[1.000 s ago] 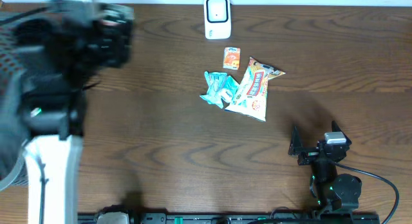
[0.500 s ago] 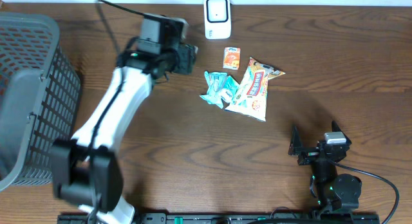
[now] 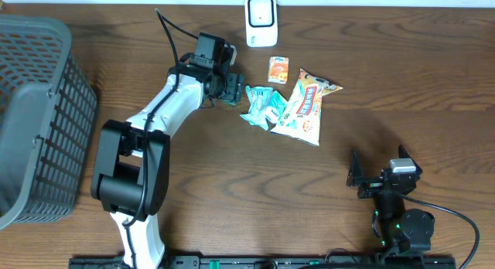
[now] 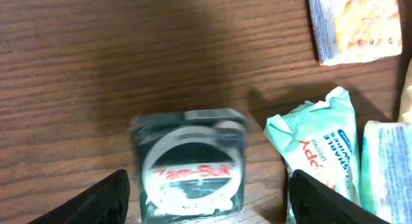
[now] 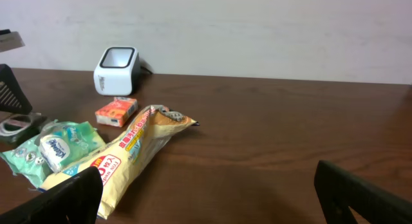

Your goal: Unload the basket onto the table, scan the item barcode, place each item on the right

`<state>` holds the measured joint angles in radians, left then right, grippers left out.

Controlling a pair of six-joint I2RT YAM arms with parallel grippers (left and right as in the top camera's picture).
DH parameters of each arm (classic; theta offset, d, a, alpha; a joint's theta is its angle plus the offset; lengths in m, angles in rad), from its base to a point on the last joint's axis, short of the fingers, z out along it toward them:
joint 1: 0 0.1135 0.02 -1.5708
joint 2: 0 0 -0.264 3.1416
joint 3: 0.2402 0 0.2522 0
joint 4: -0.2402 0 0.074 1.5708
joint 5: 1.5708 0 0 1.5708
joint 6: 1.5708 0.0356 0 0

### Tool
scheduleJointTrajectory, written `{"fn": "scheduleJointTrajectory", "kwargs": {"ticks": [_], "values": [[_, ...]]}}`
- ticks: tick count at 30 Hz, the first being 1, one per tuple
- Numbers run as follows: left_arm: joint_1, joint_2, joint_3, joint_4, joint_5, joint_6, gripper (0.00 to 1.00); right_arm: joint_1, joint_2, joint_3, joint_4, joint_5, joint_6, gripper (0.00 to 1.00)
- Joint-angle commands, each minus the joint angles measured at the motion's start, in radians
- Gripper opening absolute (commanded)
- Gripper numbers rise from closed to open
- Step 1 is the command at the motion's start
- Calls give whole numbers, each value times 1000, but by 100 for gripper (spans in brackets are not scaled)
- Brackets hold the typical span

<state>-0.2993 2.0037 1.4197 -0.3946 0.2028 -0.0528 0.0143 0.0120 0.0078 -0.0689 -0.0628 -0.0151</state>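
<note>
A small dark box (image 4: 190, 161) with a white ring and red lettering lies flat on the table, blurred. My left gripper (image 4: 209, 192) is open around it, with a gap between the box and each of the fingers (image 4: 96, 201). From overhead the left gripper (image 3: 230, 89) is just left of the teal packet (image 3: 263, 105). The white scanner (image 3: 261, 22) stands at the back edge. No barcode shows on the box. My right gripper (image 3: 363, 176) rests open at the front right with nothing between its fingers.
A small orange box (image 3: 278, 69) and a yellow-and-white snack bag (image 3: 305, 107) lie right of the teal packet. A grey mesh basket (image 3: 35, 114) fills the left side. In the right wrist view the snack bag (image 5: 129, 159) lies ahead on the left.
My left arm has swung from the basket side rightward and come down beside the teal packet, and its jaws have opened wider. The right arm has not moved.
</note>
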Motion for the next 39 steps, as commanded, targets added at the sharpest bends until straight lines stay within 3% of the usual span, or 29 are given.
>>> {"fn": "scheduleJointTrajectory", "kwargs": {"ticks": [1,9,11,22,31,39], "values": [[0,-9,7,1,-12,-9,79,-2,-5,-2,-3,4,-1,99],[4,-149,10,-16,-14,-8,87,-2,-5,-2,-3,4,-1,99],[6,-214,10,-45,-14,-8,99,-2,-5,-2,-3,4,-1,99],[71,-502,9,-455,-14,120,98,-2,-5,-2,-3,4,-1,99],[279,-696,9,-549,-13,120,98,-2,-5,-2,-3,4,-1,99],[323,-713,9,-596,-13,120,98,-2,-5,-2,-3,4,-1,99]]}}
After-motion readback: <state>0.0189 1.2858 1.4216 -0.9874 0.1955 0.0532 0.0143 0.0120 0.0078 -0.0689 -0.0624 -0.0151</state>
